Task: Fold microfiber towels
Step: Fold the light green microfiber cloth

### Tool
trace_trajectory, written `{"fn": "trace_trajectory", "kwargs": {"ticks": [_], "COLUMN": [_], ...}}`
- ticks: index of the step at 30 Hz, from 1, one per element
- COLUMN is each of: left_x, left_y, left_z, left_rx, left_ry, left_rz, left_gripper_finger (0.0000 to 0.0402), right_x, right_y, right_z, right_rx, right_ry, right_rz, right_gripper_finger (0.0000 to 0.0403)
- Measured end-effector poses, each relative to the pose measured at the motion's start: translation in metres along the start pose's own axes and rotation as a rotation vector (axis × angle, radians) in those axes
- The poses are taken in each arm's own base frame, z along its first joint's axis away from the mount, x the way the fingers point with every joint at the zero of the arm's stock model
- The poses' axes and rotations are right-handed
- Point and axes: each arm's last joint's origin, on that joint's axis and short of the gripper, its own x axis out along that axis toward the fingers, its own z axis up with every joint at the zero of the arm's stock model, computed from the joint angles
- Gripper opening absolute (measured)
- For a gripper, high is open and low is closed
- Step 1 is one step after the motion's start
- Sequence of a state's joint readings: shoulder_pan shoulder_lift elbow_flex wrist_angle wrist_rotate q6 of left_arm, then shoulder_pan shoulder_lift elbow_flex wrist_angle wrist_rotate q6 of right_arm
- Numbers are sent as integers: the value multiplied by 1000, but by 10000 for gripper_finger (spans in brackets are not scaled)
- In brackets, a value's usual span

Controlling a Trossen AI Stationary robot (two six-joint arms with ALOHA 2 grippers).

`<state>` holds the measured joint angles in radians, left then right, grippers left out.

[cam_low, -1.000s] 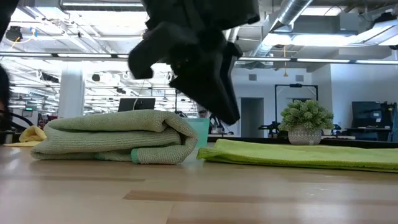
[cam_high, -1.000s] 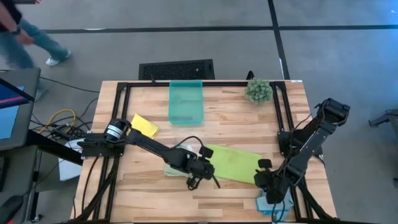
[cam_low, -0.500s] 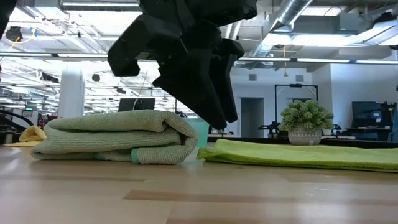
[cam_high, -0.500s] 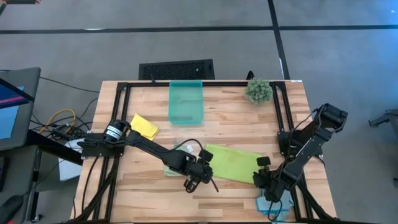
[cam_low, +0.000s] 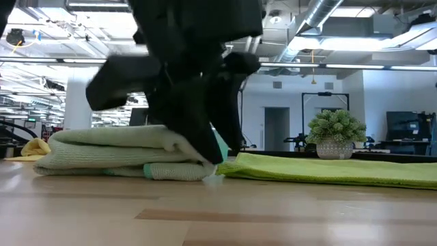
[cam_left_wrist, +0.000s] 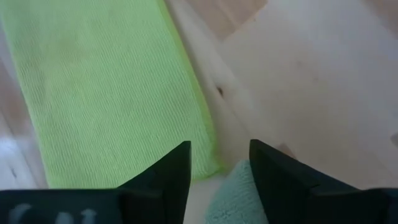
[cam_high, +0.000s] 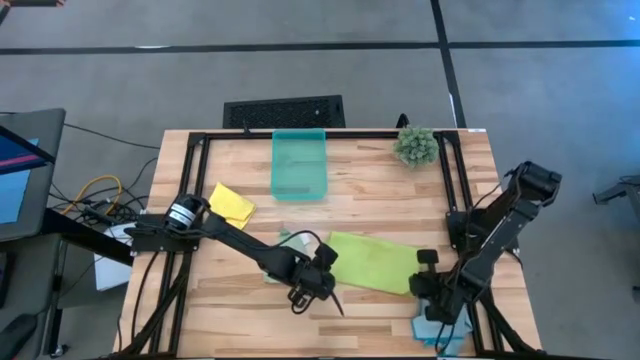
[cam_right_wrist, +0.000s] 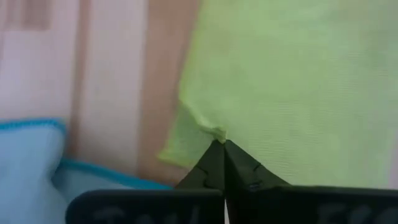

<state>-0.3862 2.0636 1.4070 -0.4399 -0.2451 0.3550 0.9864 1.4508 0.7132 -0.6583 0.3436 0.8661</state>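
So the lime green towel (cam_high: 372, 262) is lying flat in the middle of the table (cam_high: 380, 190), a bit toward the 4 o'clock side. The right gripper (cam_right_wrist: 219, 144) is at that towel's 3 o'clock end with its fingers pinched together on the edge of the cloth. The light blue towel (cam_high: 432, 328) sits just past it at the table's 5 o'clock corner.

The left gripper (cam_high: 318, 291) is at the lime towel's 9 o'clock end, fingers partly open, holding nothing, right over the folded pale green towel (cam_low: 126, 150), which touches the lime one.

The yellow towel (cam_high: 232, 203) is off at 9 o'clock, well apart from both grippers.

The teal bin (cam_high: 299, 165) at 12 o'clock looks empty, with a little plant (cam_high: 416, 146) at about 1 o'clock.
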Motion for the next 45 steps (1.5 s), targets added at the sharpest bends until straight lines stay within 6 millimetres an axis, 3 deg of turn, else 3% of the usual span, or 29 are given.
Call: {"fn": "trace_trajectory", "kwargs": {"ticks": [5,9,14,18,24,38,45], "left_x": [10,11,12,24,34,35,29], "left_y": [-1,-1,0,-8,-14,-8,-9], "left_z": [-5,-5,0,-1,5,6,9], "left_rx": [-45,-93,-128,-64,-56,-221,-260], "left_ry": [-51,-79,-137,-136,-146,-166,-222], "left_rz": [146,169,145,132,252,350,224], "left_gripper_finger": [190,204,208,208,206,83,41], "right_x": [-11,-16,-17,-17,-16,-16,-16], "right_y": [-14,-24,-32,-36,-38,-39,-39], "right_z": [-9,-12,-13,-13,-12,-12,-12], "right_rx": [85,205,319,367,374,371,362], "right_ry": [54,74,95,106,114,118,122], "right_rz": [-93,-168,-226,-257,-271,-276,-274], "right_gripper_finger": [5,12,8,5,13,14,12]}}
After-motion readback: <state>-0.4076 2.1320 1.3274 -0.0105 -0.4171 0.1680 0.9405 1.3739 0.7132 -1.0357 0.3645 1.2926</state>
